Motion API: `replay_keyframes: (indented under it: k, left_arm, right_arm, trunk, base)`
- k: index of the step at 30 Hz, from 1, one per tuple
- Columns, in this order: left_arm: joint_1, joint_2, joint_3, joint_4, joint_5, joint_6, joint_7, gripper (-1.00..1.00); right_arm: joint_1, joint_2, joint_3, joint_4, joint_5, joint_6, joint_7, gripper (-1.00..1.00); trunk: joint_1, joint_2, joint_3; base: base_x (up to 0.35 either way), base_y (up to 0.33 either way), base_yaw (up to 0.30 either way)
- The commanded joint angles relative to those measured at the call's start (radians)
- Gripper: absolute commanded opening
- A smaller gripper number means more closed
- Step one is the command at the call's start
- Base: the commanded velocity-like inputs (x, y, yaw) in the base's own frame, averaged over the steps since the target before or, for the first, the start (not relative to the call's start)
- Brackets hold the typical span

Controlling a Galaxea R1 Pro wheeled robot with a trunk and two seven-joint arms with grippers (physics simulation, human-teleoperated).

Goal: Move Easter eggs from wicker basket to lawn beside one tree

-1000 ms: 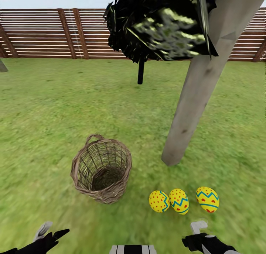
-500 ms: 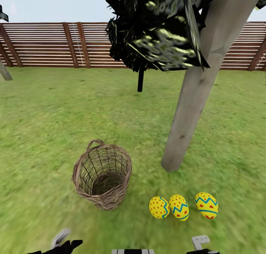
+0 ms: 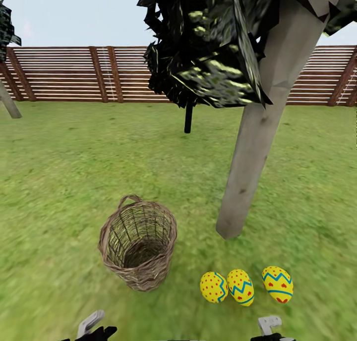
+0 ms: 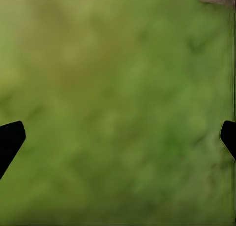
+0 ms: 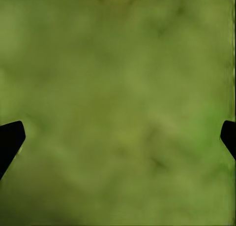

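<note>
Now the left gripper (image 4: 118, 142) has its two black fingers spread wide apart, with nothing but blurry green grass between them, and a bit of brown wicker shows at one corner of its wrist view. The right gripper (image 5: 118, 140) is spread wide too and holds nothing, over plain grass. In the head view both grippers sit low at the near edge, the left gripper (image 3: 91, 328) near the small round brown open-weave wicker basket (image 3: 138, 244), which stands on the wide green lawn (image 3: 64, 182) and looks empty inside. Just ahead of the right gripper (image 3: 270, 328) lie the three bright yellow Easter eggs with blue zigzags and red dots (image 3: 241, 286), in a row on the grass; two look like they touch and the third is just beside them. They lie near the foot of the tree with the thick leaning pale grey-beige trunk (image 3: 258, 147). Far behind runs a brown wooden slat fence (image 3: 64, 73). I think the job looks done: all eggs are out and by one tree. The next move only calls for keeping the arms away from the eggs so none rolls off.
</note>
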Motion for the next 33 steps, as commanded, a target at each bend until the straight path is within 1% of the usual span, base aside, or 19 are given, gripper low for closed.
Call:
replay_keyframes:
  k: [1,4,6,10,13,16,22,33]
  left_arm:
    - [-0.001,0.0,0.003,0.002,0.011,0.007,-0.003,1.0]
    - [0.0,-0.001,0.003,0.002,0.011,0.007,-0.002,1.0]
    - [0.003,-0.004,0.003,0.002,0.011,0.007,0.004,1.0]
    - [0.016,-0.008,0.003,0.002,0.011,0.007,0.017,1.0]
    - [0.021,-0.011,0.003,0.002,0.011,0.007,0.023,1.0]
    - [0.032,-0.016,0.003,0.002,0.011,0.007,0.051,1.0]
    - [0.047,-0.022,0.003,0.002,0.012,0.007,0.059,1.0]
    - [0.06,-0.022,0.004,0.002,0.012,0.007,0.062,1.0]
  right_arm:
    - [0.0,0.0,-0.008,0.0,0.009,-0.014,0.004,1.0]
    - [0.002,0.0,-0.007,0.002,0.01,-0.038,0.004,1.0]
    - [0.015,0.001,-0.007,0.006,0.01,-0.044,0.004,1.0]
    - [0.041,0.002,-0.007,0.013,0.007,-0.048,0.004,1.0]
    - [0.049,0.003,-0.007,0.014,0.007,-0.048,0.004,1.0]
    - [0.053,0.003,-0.007,0.015,0.007,-0.049,0.004,1.0]
    - [0.063,0.003,-0.007,0.016,0.008,-0.049,0.004,1.0]
    - [0.099,0.003,-0.007,0.017,0.008,-0.049,0.004,1.0]
  trunk:
    - [-0.001,0.0,0.003]
    - [-0.002,0.001,0.015]
    - [-0.003,0.001,0.023]
    - [-0.005,0.002,0.038]
    - [-0.006,0.003,0.05]
    - [-0.007,0.003,0.061]
    - [-0.011,0.007,0.084]
    - [-0.053,0.084,0.119]
  base:
    - [0.0,0.0,0.0]
    - [0.0,0.0,0.0]
    - [0.0,0.0,0.0]
    - [0.0,0.0,0.0]
    - [0.0,0.0,0.0]
    - [0.0,0.0,0.0]
    - [0.0,0.0,0.0]
    - [0.0,0.0,0.0]
